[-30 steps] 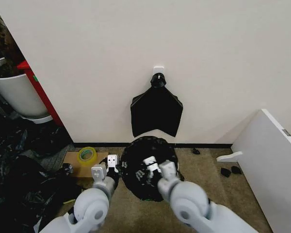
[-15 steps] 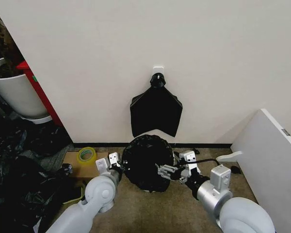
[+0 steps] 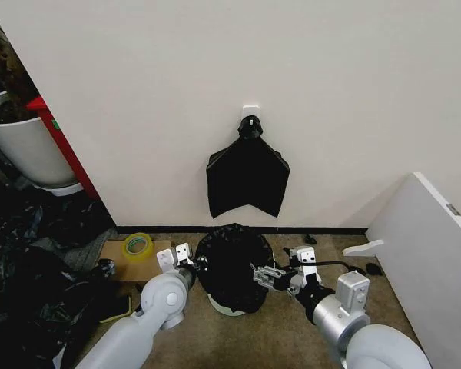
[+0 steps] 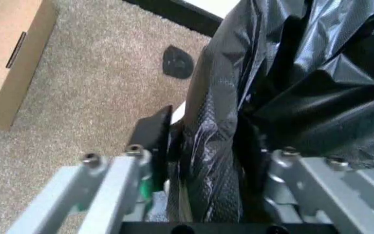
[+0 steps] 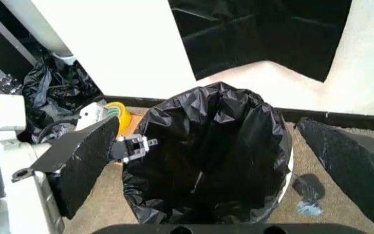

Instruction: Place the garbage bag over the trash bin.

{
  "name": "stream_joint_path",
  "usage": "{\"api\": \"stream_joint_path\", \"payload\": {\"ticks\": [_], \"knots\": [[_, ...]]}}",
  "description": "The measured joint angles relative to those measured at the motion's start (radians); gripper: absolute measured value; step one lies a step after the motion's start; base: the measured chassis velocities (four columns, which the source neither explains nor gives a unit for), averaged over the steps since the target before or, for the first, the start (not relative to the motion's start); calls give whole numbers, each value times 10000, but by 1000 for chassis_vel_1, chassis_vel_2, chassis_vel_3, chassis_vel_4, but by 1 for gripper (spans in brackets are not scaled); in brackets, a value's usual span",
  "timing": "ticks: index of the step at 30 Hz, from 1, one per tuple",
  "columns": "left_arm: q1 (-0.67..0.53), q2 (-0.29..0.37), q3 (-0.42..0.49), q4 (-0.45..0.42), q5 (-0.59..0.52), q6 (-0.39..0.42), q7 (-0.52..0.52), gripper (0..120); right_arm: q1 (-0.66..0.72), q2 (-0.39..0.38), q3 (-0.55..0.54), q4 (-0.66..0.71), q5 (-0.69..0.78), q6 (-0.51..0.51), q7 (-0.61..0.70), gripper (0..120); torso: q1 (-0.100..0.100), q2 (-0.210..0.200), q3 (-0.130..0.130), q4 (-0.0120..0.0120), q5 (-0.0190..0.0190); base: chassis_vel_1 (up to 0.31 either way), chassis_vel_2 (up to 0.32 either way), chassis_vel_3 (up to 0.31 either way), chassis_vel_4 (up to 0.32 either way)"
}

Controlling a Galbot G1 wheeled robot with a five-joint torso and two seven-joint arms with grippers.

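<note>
The garbage bag (image 3: 232,263), black and glossy, is draped over the trash bin, whose white base (image 3: 224,307) shows under the plastic. My left gripper (image 3: 189,262) is at the bag's left edge. In the left wrist view it (image 4: 203,144) is opening around a fold of the black plastic at the rim. My right gripper (image 3: 268,275) stands open just right of the bag, apart from it. In the right wrist view its pads (image 5: 83,161) are spread wide before the lined opening (image 5: 213,156).
A flat black bundle (image 3: 247,173) hangs from a wall hook above the bin. A yellow tape roll (image 3: 137,246) lies on cardboard at left, beside a heap of black plastic (image 3: 31,288) and a large white tub (image 3: 27,150). A white board (image 3: 430,254) leans at right.
My right arm has swung off the bin's top to its right side and its gripper has opened. The bag sits lower, and the bin's white base now shows. My left gripper stays at the left rim.
</note>
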Motion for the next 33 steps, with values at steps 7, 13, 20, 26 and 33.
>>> {"api": "stream_joint_path", "payload": {"ticks": [7,13,20,26,33], "knots": [[179,60,-132,-97,92,122,216,65,-176,152,32,-49,-71,69,-5,100,0,0,0,0,-1,0,0,0,0],[593,546,-462,-796,1116,33,972,88,-342,325,179,-182,-412,372,-187,100,0,0,0,-1,-2,0,0,0,0],[2920,1048,-1000,-2586,6820,-2879,3111,100,-1540,1825,1284,-1784,-3678,4518,-656,100,0,0,-1,-2,0,0,0,0,0],[4602,289,-1995,-2715,9893,-5324,3767,100,-2578,2860,1951,-2620,-5238,7520,-916,100,0,1,-2,-2,-1,0,0,0,0],[6661,-1009,-3816,-2753,11927,-7659,4241,100,-3657,3737,2236,-3027,-6761,9824,-982,100,-1,1,-1,1,-1,0,0,0,0]]}}
